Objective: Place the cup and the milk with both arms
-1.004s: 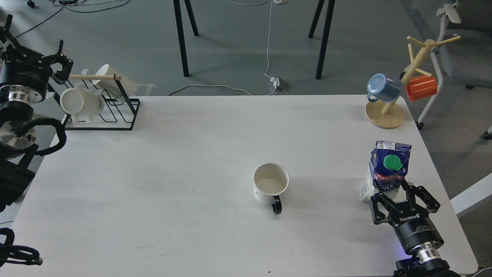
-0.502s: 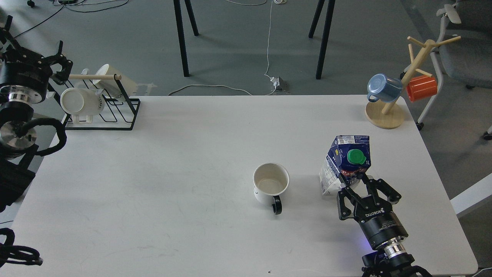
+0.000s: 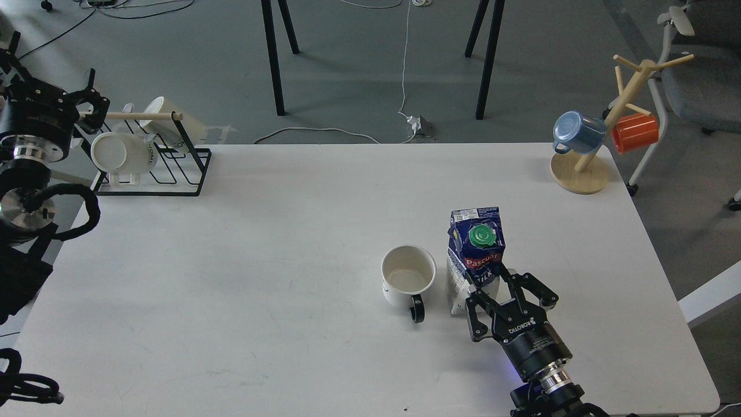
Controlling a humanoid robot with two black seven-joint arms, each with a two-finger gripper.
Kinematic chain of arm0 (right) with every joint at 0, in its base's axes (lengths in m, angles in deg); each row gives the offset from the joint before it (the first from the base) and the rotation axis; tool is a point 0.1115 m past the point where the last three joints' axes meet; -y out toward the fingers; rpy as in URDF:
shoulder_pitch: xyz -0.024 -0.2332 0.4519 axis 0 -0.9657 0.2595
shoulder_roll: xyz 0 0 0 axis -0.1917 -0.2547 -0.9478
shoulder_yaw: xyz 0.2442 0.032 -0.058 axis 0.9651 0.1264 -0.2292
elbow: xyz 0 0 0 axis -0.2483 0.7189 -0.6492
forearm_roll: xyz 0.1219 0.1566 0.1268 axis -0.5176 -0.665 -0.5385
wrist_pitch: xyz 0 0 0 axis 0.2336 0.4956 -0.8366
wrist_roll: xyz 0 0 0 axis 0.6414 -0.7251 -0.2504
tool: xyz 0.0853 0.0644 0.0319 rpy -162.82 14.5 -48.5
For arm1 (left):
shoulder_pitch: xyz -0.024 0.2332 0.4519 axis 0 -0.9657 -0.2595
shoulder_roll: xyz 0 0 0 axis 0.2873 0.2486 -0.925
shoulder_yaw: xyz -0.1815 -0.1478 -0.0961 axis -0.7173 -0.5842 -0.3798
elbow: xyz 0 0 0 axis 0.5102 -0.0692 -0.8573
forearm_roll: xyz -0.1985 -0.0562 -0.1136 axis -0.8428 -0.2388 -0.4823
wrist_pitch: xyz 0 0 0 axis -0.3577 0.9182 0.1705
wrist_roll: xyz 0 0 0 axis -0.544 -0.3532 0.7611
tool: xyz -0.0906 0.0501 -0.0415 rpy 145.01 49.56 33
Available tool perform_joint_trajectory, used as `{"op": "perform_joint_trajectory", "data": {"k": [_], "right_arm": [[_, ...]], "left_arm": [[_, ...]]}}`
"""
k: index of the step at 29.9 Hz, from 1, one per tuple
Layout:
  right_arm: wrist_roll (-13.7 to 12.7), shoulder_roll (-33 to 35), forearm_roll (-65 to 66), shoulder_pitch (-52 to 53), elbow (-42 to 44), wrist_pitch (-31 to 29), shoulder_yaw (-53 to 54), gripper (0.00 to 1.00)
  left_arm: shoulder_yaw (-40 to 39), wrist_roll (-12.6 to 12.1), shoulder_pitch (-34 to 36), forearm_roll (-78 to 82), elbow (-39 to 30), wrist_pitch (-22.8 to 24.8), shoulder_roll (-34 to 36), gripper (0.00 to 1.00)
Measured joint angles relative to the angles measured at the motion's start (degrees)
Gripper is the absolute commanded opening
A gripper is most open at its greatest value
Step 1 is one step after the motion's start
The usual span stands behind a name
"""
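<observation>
Milk: the blue and white milk carton (image 3: 476,255) stands upright on the white table (image 3: 260,278), right of centre and nearer the near edge than the far one, green screw cap (image 3: 481,235) and red label band facing the camera.
Right gripper: the right gripper (image 3: 502,289) comes up from the near edge and has its two fingers clamped around the lower part of the carton, one on each side.
Cup: the white mug with the black handle (image 3: 407,280) sits just left of the carton, a narrow gap between them; it is upright, showing a cream inside, with the handle pointing toward the near edge.
Left gripper: the left gripper (image 3: 87,104) is way out past the table's far left corner, right against the black wire rack (image 3: 173,168); its fingers are spread wide open.
Rack: two white mugs (image 3: 124,153) lie in it, under a wooden bar.
Far right corner: a wooden mug tree (image 3: 584,168) carries a blue mug (image 3: 576,132) and an orange mug (image 3: 635,132).
</observation>
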Motion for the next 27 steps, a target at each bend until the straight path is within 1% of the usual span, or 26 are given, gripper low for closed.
{"op": "perform_joint_trajectory", "data": {"k": [8, 9, 10, 11, 13, 14, 21, 27], "right_arm": [[0.0, 0.0, 0.0, 0.1, 1.3, 0.0, 0.1, 0.53], [0.0, 0.0, 0.0, 0.1, 1.4, 0.0, 0.1, 0.56], [0.0, 0.0, 0.0, 0.2, 1.6, 0.0, 0.1, 0.62], [0.0, 0.0, 0.0, 0.2, 1.6, 0.0, 0.1, 0.72], [0.0, -0.1, 0.0, 0.4, 1.6, 0.0, 0.1, 0.89], [0.0, -0.1, 0.0, 0.4, 1.6, 0.0, 0.1, 0.93], [0.1, 0.1, 0.0, 0.0, 1.7, 0.0, 0.2, 0.98], [0.3, 2.0, -0.1, -2.6, 1.3, 0.0, 1.5, 0.98]], "left_arm": [[0.0, 0.1, -0.6, 0.0, 0.0, 0.0, -0.1, 1.00], [0.0, 0.1, -0.6, 0.0, 0.0, 0.0, -0.1, 1.00], [0.0, 0.1, -0.6, 0.0, 0.0, 0.0, -0.1, 1.00], [0.0, 0.1, -0.6, 0.0, 0.0, 0.0, -0.1, 1.00], [0.0, 0.1, -0.6, 0.0, 0.0, 0.0, -0.1, 1.00], [0.0, 0.1, -0.6, 0.0, 0.0, 0.0, -0.1, 1.00], [0.0, 0.1, -0.7, 0.1, 0.0, 0.0, -0.2, 1.00], [0.0, 0.2, -0.7, 0.1, 0.0, 0.3, -0.2, 1.00]]}}
